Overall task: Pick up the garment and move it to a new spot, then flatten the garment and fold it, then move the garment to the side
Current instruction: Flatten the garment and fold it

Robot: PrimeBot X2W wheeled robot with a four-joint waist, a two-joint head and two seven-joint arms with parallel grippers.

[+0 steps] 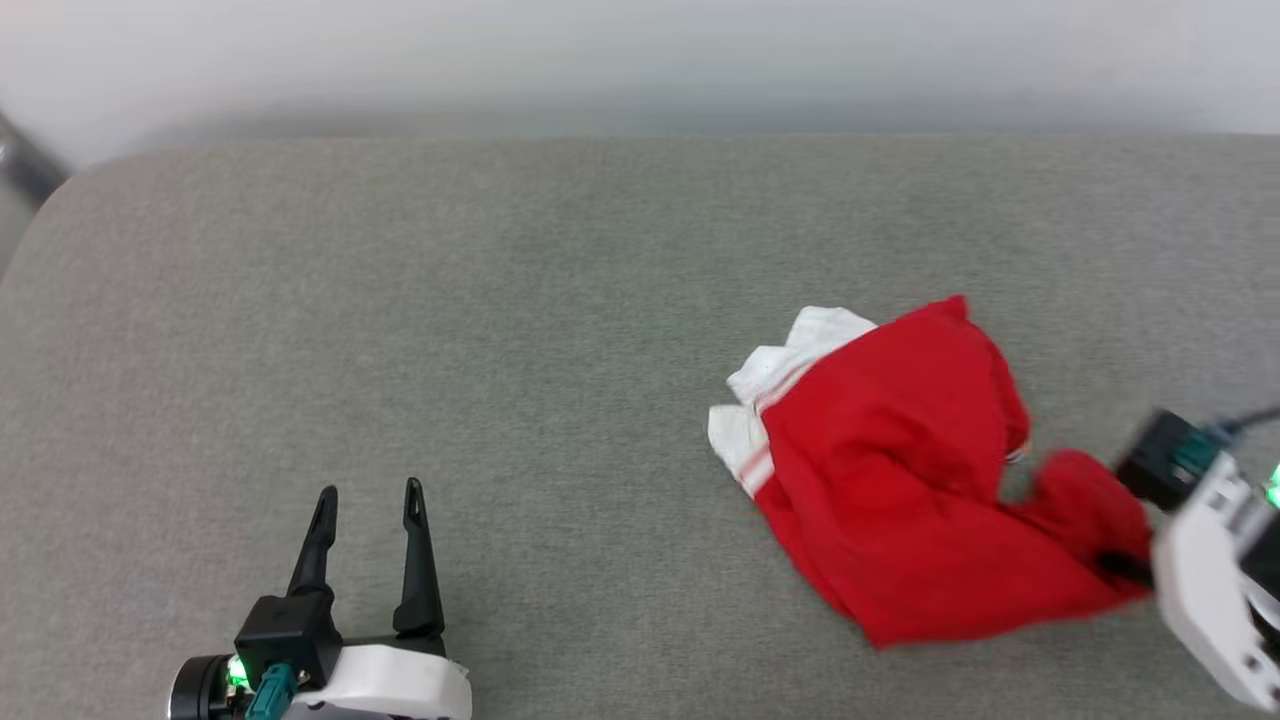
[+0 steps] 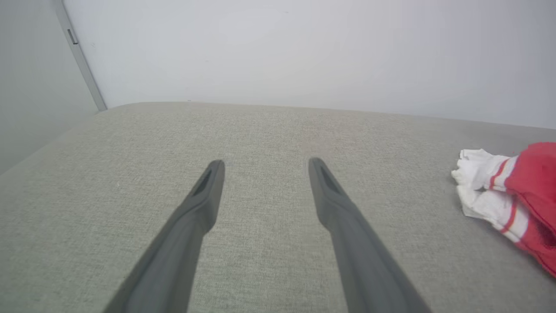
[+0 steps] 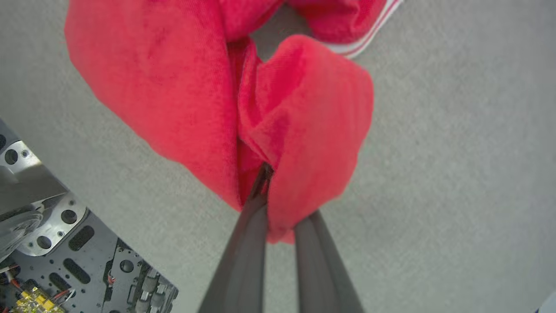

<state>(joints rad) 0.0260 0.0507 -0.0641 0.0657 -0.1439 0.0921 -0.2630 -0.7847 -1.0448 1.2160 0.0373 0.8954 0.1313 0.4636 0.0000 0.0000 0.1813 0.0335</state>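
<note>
The garment point(image 1: 900, 470) lies crumpled at the right of the grey padded surface, red with white striped sleeves at its left end. Its near right edge is bunched between the fingers of my right gripper point(image 1: 1125, 565), which is shut on the fabric. In the right wrist view the red cloth point(image 3: 304, 130) is pinched between the two closed fingers point(image 3: 247, 243), hiding the tip of the right one. My left gripper point(image 1: 370, 492) rests at the lower left, open and holding nothing, well away from the shirt. The left wrist view has the white sleeve point(image 2: 486, 182) at its right edge.
The grey fabric surface point(image 1: 500, 300) stretches wide to the left and behind the shirt, ending at a pale wall. Its rounded left corner point(image 1: 60, 190) is at the far left. The robot's metal base point(image 3: 65, 252) appears at the lower left of the right wrist view.
</note>
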